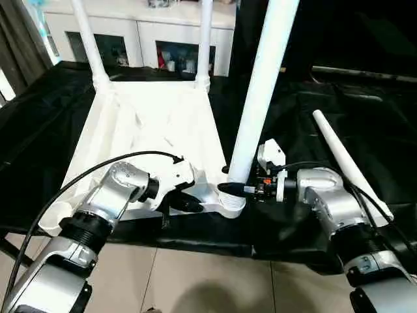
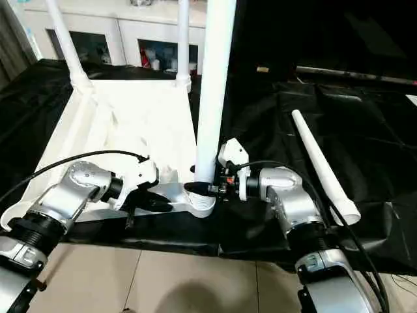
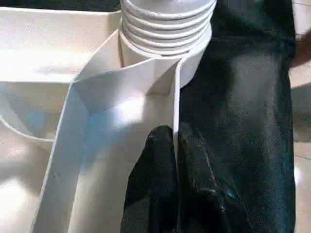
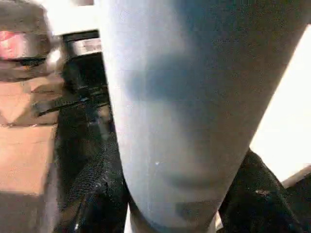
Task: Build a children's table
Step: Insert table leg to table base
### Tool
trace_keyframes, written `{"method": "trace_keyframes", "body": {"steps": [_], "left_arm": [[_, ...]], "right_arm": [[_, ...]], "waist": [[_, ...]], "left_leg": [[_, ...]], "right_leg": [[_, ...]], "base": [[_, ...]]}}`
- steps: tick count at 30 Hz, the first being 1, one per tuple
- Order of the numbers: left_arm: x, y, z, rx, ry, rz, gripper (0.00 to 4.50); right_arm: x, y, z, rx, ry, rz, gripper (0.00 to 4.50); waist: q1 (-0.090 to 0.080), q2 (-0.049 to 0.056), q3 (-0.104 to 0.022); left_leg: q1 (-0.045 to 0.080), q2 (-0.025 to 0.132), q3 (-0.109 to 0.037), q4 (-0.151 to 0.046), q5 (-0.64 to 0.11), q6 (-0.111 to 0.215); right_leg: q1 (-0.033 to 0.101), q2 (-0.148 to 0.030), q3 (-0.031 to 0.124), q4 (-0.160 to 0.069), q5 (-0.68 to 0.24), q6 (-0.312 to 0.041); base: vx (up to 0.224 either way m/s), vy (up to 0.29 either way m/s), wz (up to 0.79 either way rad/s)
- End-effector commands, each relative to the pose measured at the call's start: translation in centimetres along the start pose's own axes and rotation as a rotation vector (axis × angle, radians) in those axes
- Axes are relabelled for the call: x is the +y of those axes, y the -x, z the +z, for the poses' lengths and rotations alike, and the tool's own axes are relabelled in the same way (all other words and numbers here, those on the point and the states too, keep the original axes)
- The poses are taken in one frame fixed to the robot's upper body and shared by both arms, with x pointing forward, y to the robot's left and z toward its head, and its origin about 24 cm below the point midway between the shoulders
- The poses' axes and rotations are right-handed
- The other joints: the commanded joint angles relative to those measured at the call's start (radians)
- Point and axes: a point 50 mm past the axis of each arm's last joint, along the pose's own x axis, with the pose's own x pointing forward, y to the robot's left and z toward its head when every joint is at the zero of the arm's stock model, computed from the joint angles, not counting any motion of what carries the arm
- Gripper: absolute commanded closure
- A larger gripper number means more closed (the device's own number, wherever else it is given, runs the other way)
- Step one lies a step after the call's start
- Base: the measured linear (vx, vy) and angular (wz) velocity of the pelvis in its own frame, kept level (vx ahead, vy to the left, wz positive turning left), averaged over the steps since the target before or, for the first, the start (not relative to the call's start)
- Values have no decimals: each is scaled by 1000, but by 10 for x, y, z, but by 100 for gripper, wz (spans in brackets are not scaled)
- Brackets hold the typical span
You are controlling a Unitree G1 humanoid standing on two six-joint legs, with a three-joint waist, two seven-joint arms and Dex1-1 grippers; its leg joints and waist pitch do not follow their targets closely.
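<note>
**While the third leg is going in, both arms are busy at the near corner**

While I am clamping the right gripper (image 2: 203, 189) on the base of the upright leg (image 2: 214, 85), I am holding that leg in the near right socket (image 2: 201, 205) of the upturned tabletop (image 2: 130, 124). The left gripper (image 1: 189, 203) is pinching the tabletop's near rim (image 3: 176, 145), one black finger (image 3: 153, 179) on each side of the wall, steadying it.

To do this well, I am judging that the leg needs keeping plumb while it is pressed or twisted down, with the left side bracing so the tabletop is not sliding on the black cloth (image 2: 287, 117).

Two legs (image 1: 88, 39) are already standing in the far sockets; the fourth leg (image 2: 322, 163) is lying on the cloth to the right.

I cannot tell how deep the leg is sitting, and its top is running out of frame.
</note>
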Motion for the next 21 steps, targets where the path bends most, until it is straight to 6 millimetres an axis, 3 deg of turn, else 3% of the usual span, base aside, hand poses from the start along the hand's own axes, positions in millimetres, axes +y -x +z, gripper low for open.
{"method": "trace_keyframes", "body": {"steps": [1, 3, 5, 9, 13, 15, 17, 20, 21], "left_arm": [[9, -4, 29, -98, -41, 61, 450], [11, -4, 30, -103, -30, 81, 450], [16, -6, 32, -107, -1, 138, 450], [28, -13, 40, -111, 101, 289, 450], [39, -24, 52, -92, 198, 447, 450], [40, -27, 57, -94, 215, 474, 450], [39, -30, 61, -97, 224, 479, 450], [41, -31, 61, -72, 215, 514, 450], [41, -31, 61, -70, 215, 516, 450]], "right_arm": [[-5, 9, -56, 241, -133, -258, 261], [-8, 10, -57, 241, -140, -312, 262], [-15, 11, -58, 235, -170, -433, 262], [-28, 9, -59, 224, -257, -724, 262], [-34, -5, -56, 224, -329, -941, 262], [-34, -11, -54, 223, -345, -991, 262], [-34, -16, -51, 228, -343, -1027, 262], [-34, -25, -45, 230, -346, -1071, 262], [-33, -26, -45, 231, -345, -1072, 262]], "waist": [[-8, 10, -35], [-19, 10, -35], [-34, 16, -35], [-58, 28, -40], [-71, 32, -33], [-77, 31, -30], [-79, 32, -31], [-78, 20, -32], [-76, 23, -32]], "left_leg": [[28, 27, -34, -83, -508, -52], [31, 23, -44, -81, -536, -62], [23, 23, -56, -88, -568, -64], [15, 25, -73, -98, -618, -70], [29, 22, -69, -92, -652, -57], [29, 21, -70, -91, -673, -50], [23, 21, -72, -94, -665, -44], [26, 15, -65, -88, -621, -31], [25, 15, -65, -88, -609, -29]], "right_leg": [[4, -64, 34, -112, -583, -151], [5, -65, 21, -123, -672, -106], [14, -64, 6, -131, -681, -81], [29, -65, -20, -131, -565, -108], [16, -65, -33, -145, -547, -124], [20, -64, -43, -151, -557, -109], [26, -68, -44, -151, -553, -101], [15, -73, -33, -155, -555, -112], [16, -74, -32, -152, -548, -117]], "base": [[0, 0, 0], [0, 0, 0], [-26, 9, -8], [-45, 37, -23], [0, 0, 0], [0, 0, 0], [0, 0, 0], [0, 0, 0], [0, 0, 0]]}}
